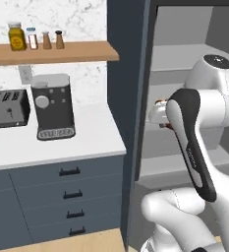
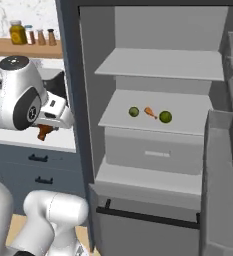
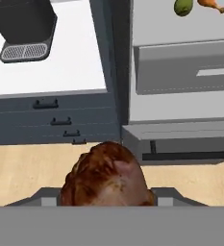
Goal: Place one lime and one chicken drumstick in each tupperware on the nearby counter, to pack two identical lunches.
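Pincer (image 2: 44,131) gripping chicken drumstick (image 3: 107,177), jaws part-open around its meaty end; you are carrying it in front of fridge, beside table edge. Table (image 1: 94,135) lying left of fridge; coffee machine (image 1: 53,106) and toaster (image 1: 7,108) standing on it. Tupperware not identifiable here, so you are needing to swing left over table to find it. Inside fridge, on middle shelf (image 2: 188,125): two limes (image 2: 133,111) flanking second drumstick (image 2: 150,112), waiting.

White counter (image 1: 86,140) over dark drawers (image 1: 67,197) | toaster (image 1: 7,109) beside coffee machine (image 1: 53,106) | wooden shelf (image 1: 52,51) holding four jars (image 1: 35,37) | white robot arm (image 1: 194,128) before open fridge (image 1: 185,74)
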